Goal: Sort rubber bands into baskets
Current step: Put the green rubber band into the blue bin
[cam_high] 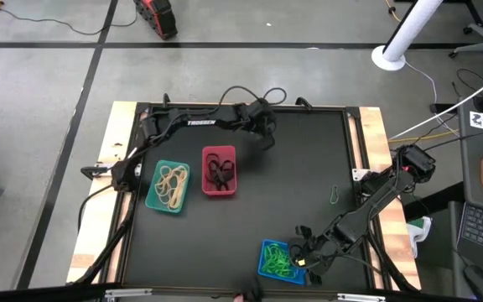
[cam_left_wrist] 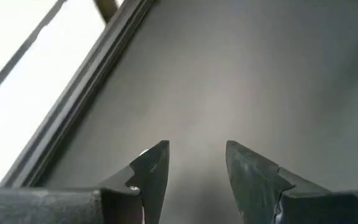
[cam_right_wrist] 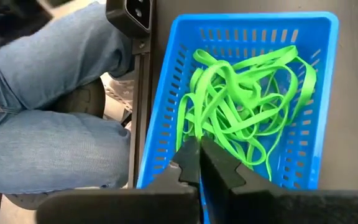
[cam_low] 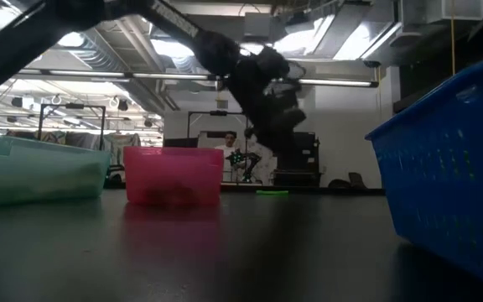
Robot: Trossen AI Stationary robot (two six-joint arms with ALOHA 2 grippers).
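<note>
My right gripper (cam_right_wrist: 199, 155) pinched closed above blue basket (cam_right_wrist: 166, 112) — green bands (cam_right_wrist: 241, 106) heaped just beneath, left gripper (cam_left_wrist: 196, 168) parted, empty.

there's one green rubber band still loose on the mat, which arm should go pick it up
Probably the right. The loose green band lies on the mat's right side, nearer the right arm and its blue basket of green bands. The right gripper is shut over that basket. The left gripper, open and empty, is near the mat's far edge.
</note>
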